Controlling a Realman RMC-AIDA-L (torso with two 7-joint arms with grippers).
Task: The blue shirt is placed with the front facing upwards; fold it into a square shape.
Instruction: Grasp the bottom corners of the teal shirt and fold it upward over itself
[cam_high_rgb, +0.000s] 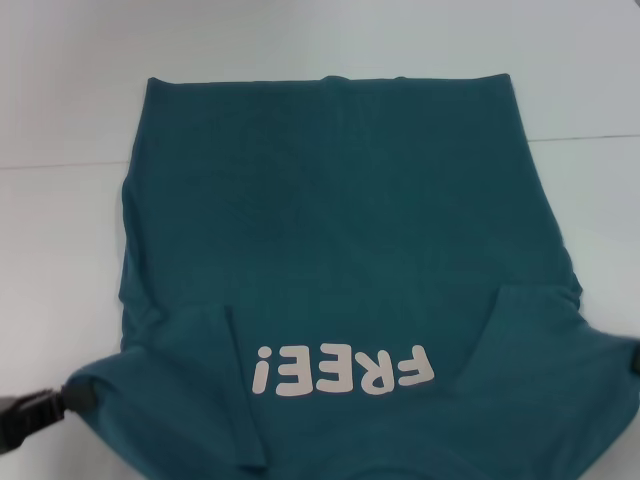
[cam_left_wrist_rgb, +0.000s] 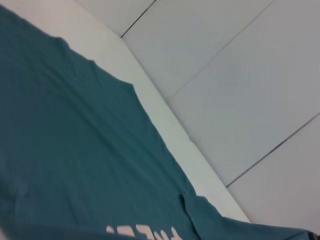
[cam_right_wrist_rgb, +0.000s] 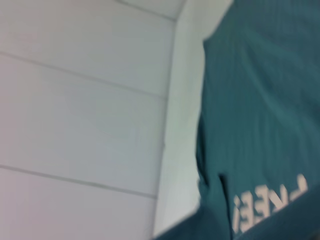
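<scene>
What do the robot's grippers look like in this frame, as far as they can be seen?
Little shows. In the head view the left gripper appears as a black, blocky, buckle-like piece with a matte finish at the lower left edge of the blue shirt. The right gripper is only a small black sliver at the frame's right edge. No cables, markings or arm links are visible.

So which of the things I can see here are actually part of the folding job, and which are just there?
Part of the job:
- blue shirt, "FREE!" print facing up
- left gripper, at the shirt's near left corner
- right gripper, barely showing at the near right edge

Just there:
- white table
- tiled floor
</scene>
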